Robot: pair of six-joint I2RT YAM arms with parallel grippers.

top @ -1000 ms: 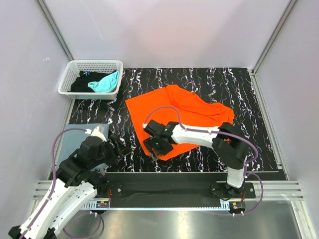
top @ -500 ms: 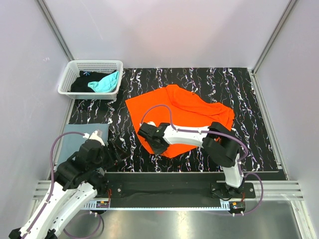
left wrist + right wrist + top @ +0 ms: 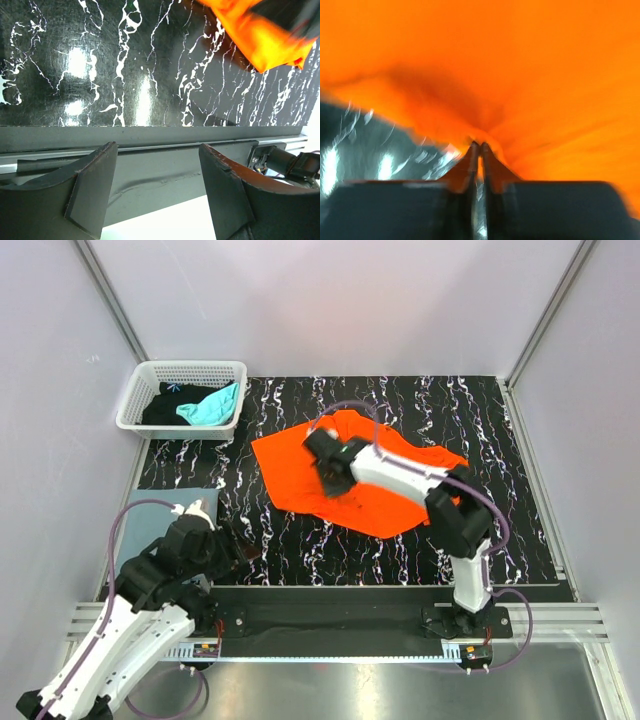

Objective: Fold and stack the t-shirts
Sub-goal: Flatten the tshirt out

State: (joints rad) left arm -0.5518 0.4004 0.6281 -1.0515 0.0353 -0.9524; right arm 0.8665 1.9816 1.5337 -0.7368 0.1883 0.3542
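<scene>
Right gripper (image 3: pixel 480 150): fingers clamped together on a fold of the orange t-shirt (image 3: pixel 520 60); cloth puckers at the tips.
Left gripper (image 3: pixel 157 150): fingers spread wide, nothing between them, over the near edge of the mat (image 3: pixel 100 60), well apart from the orange cloth.
Right wrist only: the pinch itself, blurred.
Top view only: right gripper (image 3: pixel 333 480) sits mid-shirt, fingertips hidden. Full outline of the orange t-shirt (image 3: pixel 290 465), lying mid-mat.
Left wrist only: one orange corner (image 3: pixel 260 35) at upper right, and the front rail (image 3: pixel 150 135).
Shirt axis: long axis runs left-right across the mat, with one pointed corner toward the near edge.
Other shirts: grey-blue t-shirt (image 3: pixel 140 515) flat left of the mat, partly under the left arm. Teal t-shirt (image 3: pixel 212 405) and black t-shirt (image 3: pixel 165 408) in the basket (image 3: pixel 190 368).
</scene>
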